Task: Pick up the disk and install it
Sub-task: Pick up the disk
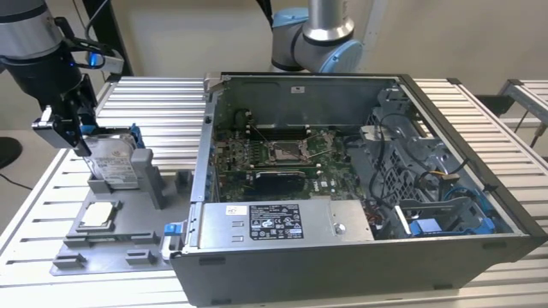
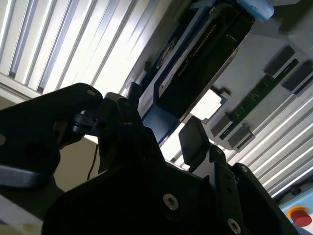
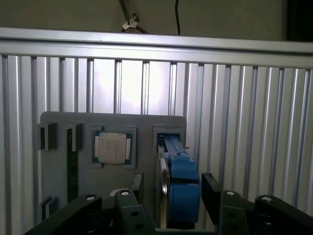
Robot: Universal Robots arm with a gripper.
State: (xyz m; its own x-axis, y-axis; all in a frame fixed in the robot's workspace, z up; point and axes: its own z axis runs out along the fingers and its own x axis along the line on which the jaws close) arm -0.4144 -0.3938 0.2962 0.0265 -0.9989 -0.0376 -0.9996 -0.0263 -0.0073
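In the first wrist view the gripper [image 3: 173, 180] has its jaws spread, with one of the fingers [image 3: 211, 191] on each side of the disk [image 3: 183, 166]. On one side there is a clear gap between the finger and the silver face. On the other side the finger stands just beside the blue carrier, and I cannot tell if it touches. The lower part of the disk shows between the fingers.

In the second wrist view the gripper [image 2: 161, 117] covers much of the picture. Past it the dark underside of the disk [image 2: 200, 58] is seen, and its far end is cut off by the edge.

In the exterior view the gripper [image 1: 76, 138] is at the top edge of the disk [image 1: 115, 160] and hides one upper corner. The disk stands upright in a slot of the grey tray [image 1: 102, 239], label outward. A square silver chip [image 1: 99, 213] lies flat on the tray, near the disk. Farther, toward the exterior view's right, the open computer case [image 1: 342, 256] rests on the slatted table [image 1: 163, 96].
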